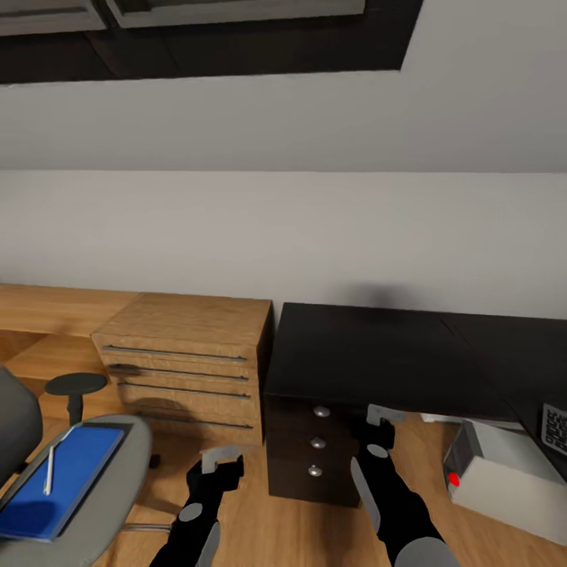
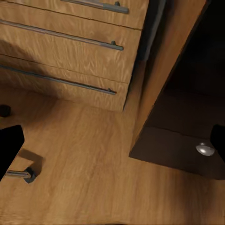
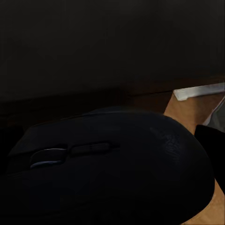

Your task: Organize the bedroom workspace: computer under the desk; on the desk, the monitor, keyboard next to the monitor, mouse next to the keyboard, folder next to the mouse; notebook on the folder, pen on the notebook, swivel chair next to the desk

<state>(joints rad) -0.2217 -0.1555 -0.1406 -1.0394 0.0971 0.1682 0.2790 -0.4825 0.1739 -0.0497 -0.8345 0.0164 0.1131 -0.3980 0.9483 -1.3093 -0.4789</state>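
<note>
My right gripper (image 1: pixel 382 423) is shut on the black mouse (image 3: pixel 112 164), held in front of the desk's (image 1: pixel 378 354) drawers just below the glossy black top. My left gripper (image 1: pixel 220 458) hangs open and empty over the floor, between the wooden chest and the desk's drawers. At lower left stands the swivel chair (image 1: pixel 118 488), with the blue folder (image 1: pixel 67 480) on its grey seat and a thin white pen (image 1: pixel 50 471) lying on the folder. The computer (image 1: pixel 504 472) sits on the floor under the desk. A corner of the keyboard (image 1: pixel 555 429) shows at the right edge. Monitor and notebook are out of view.
A light wooden chest of drawers (image 1: pixel 189 354) stands against the wall, a narrow gap away from the desk's left side. The desk's black drawer unit (image 2: pixel 178 145) has round silver knobs (image 1: pixel 319 441). A chair castor (image 2: pixel 28 175) rests on the wooden floor near my left gripper.
</note>
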